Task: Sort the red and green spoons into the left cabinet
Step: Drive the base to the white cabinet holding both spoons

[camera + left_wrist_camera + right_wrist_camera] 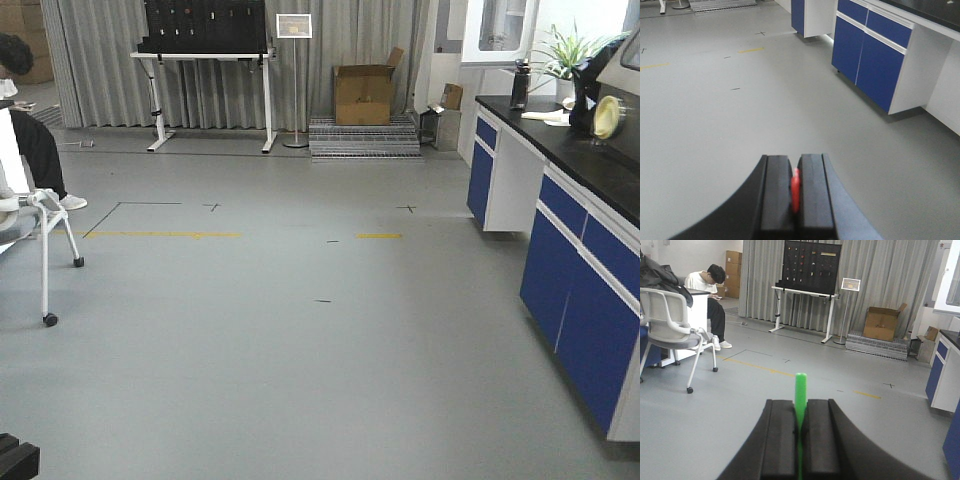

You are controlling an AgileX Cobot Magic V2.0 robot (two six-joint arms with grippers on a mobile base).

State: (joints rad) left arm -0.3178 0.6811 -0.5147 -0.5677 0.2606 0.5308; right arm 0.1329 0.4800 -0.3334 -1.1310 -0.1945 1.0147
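Left end effector (pixel 794 165) pinching red spoon (pixel 795 190), right end effector (pixel 800 410) (likewise) green spoon (pixel 800 387)

Grey floor (pixel 300 380), yellow tape strips (pixel 160 235), blk cross marks (pixel 406 208), wheeled chair (pixel 670 322), blue cabinets (pixel 590 320)

This is looking like a laboratory or robot testing room. A long bench with a black countertop (pixel 600 170) and blue cabinet fronts (pixel 595 330) is running along one wall. The wide grey floor (pixel 300 350) is carrying yellow tape lines (pixel 160 235) and small black cross marks (pixel 406 208). A black panel board (pixel 812 262) is standing on a white frame before grey curtains (pixel 100 60), beside a small sign on a pole (pixel 293 26). A cardboard box (pixel 363 93) is sitting nearby, and a person (pixel 710 290) is sitting behind a wheeled office chair (pixel 670 320).
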